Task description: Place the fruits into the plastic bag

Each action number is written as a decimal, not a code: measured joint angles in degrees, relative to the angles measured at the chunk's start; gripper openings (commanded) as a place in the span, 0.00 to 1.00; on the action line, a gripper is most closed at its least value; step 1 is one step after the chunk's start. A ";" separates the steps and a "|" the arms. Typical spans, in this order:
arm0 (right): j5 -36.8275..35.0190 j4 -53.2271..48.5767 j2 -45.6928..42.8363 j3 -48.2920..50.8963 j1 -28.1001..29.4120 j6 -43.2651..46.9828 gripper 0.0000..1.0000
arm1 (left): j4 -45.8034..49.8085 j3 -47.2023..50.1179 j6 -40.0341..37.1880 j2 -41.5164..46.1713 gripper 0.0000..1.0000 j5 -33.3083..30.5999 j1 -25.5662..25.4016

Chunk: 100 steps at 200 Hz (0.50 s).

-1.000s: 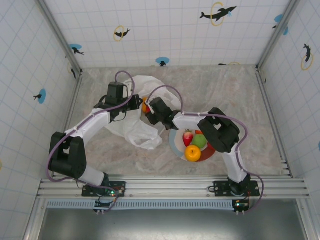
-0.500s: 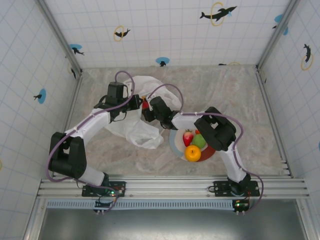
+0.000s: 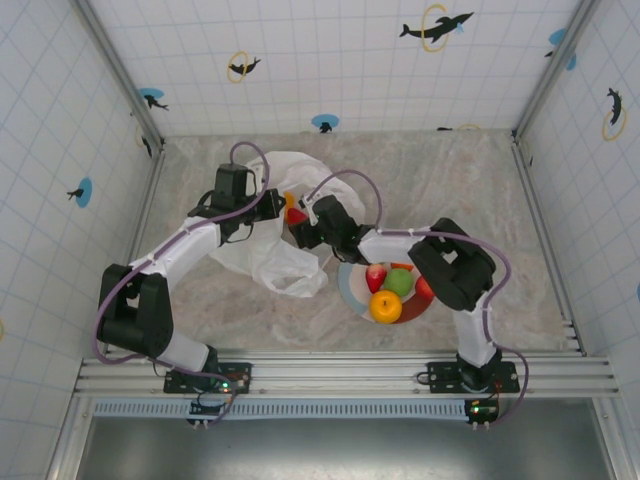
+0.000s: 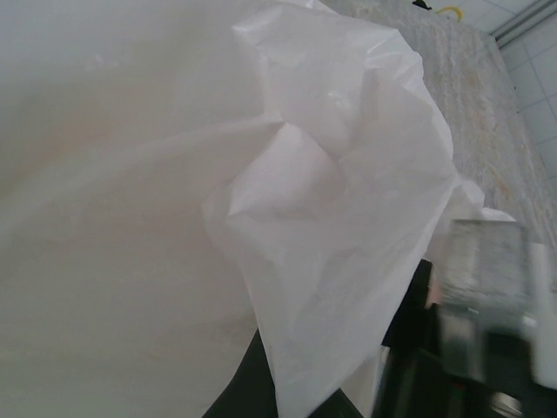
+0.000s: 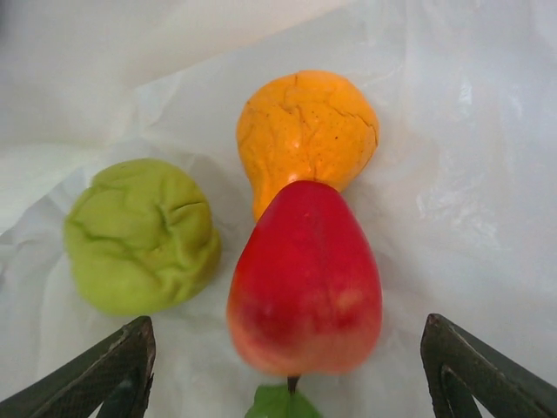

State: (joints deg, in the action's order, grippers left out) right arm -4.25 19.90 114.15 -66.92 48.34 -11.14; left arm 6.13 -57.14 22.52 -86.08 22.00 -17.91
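Folds of the plastic bag (image 4: 287,174) crowd the left claw (image 3: 268,206), whose grip I cannot tell. Inside, the red fruit (image 5: 305,279), newly dropped, lies beside two others; the right claw (image 5: 285,331) gapes wide. More fruits (image 3: 385,306) wait on the plate (image 3: 347,290).

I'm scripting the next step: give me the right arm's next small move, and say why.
Probably lift the right gripper out of the plastic bag toward the plate. Its fingers stand wide open, the red fruit lies free in the bag beside the green fruit and orange fruit, and the strawberry and three more wait on the plate.
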 measured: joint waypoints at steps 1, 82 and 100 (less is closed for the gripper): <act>-0.02 -0.07 -0.20 0.13 -0.02 0.11 0.81 | 0.00 0.00 0.00 0.00 0.00 0.00 0.00; 2.51 -5.66 -17.88 11.82 -0.07 4.74 0.81 | 0.02 0.00 0.00 0.00 0.00 -0.20 0.00; 3.23 -7.41 -21.57 13.66 -0.09 5.14 0.82 | 0.00 0.00 0.00 0.00 0.00 -0.20 0.00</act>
State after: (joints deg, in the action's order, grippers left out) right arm -1.02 12.49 92.58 -53.25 48.25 -6.00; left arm 6.13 -57.14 22.52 -86.08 21.80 -17.91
